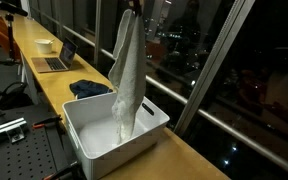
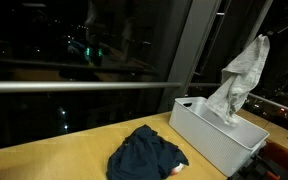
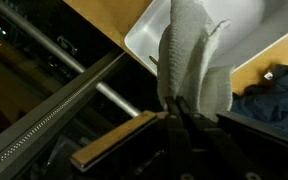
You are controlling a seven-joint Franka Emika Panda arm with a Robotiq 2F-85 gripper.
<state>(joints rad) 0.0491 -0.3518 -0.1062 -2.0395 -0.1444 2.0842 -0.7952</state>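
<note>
Wrist view: one towel (image 3: 189, 60), one bin (image 3: 256, 28).

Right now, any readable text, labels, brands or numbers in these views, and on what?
None readable. The white plastic rectangular bin, the pale crumpled cloth hanging from the gripper, the dark blue fabric garment and the open grey laptop show no legible marks; the laptop is too small to tell.
</note>
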